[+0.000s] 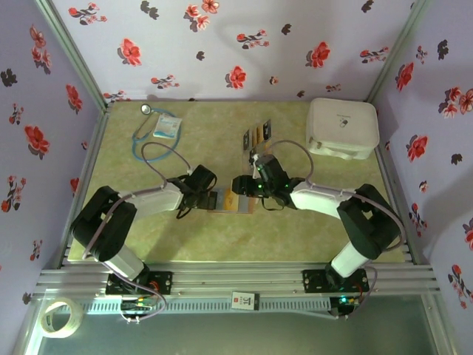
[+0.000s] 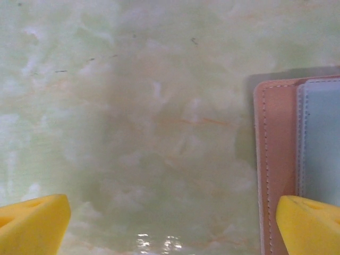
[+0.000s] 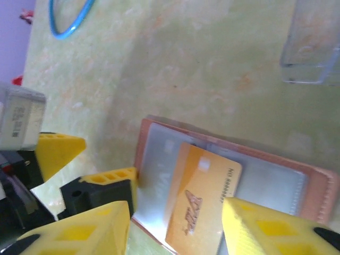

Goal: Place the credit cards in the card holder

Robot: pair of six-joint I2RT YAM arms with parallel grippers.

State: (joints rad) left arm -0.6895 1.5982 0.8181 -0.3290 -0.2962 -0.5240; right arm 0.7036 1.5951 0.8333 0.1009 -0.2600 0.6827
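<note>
The card holder (image 1: pixel 233 202) lies open and flat on the table between my two grippers, reddish-brown with clear pockets (image 3: pixel 159 175). A yellow-orange credit card (image 3: pixel 204 196) lies slanted on top of its pockets. My right gripper (image 3: pixel 175 231) is open just above it, one finger on each side of the card, and neither pad (image 3: pixel 265 228) grips it. More credit cards (image 1: pixel 256 137), dark and orange, stand in a row farther back. My left gripper (image 2: pixel 170 228) is wide open, low over the table, with its right fingertip (image 2: pixel 308 223) over the holder's left edge (image 2: pixel 276 149).
A big white rounded case (image 1: pixel 341 127) sits at the back right. A blue stethoscope (image 1: pixel 148 133) and a small packet (image 1: pixel 167 126) lie at the back left. A clear plastic piece (image 3: pixel 313 48) lies on the table beyond the holder. Floral walls close in three sides.
</note>
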